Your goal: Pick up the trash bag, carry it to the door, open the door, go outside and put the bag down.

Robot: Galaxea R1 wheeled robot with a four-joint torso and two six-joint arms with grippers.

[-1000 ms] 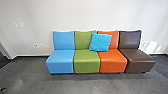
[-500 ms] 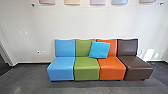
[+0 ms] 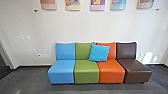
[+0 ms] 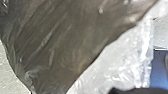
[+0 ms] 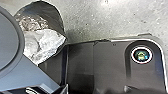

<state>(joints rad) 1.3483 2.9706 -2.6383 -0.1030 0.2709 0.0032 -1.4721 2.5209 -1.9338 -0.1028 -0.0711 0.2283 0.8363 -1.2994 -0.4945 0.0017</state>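
Four seats (image 3: 86,67): blue, green, orange, brown
Cushion (image 3: 99,52): blue, propped up
Trash bag (image 4: 62,37): dark, kinda wrinkly
Claws: how open, holding what — can't tell

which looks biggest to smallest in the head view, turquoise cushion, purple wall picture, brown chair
1. brown chair
2. turquoise cushion
3. purple wall picture, counting only the part in view, since the top edge cuts it off

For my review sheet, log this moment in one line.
Trash bag near left wrist camera | row of four seats ahead | blue cushion leaning on them | panels above
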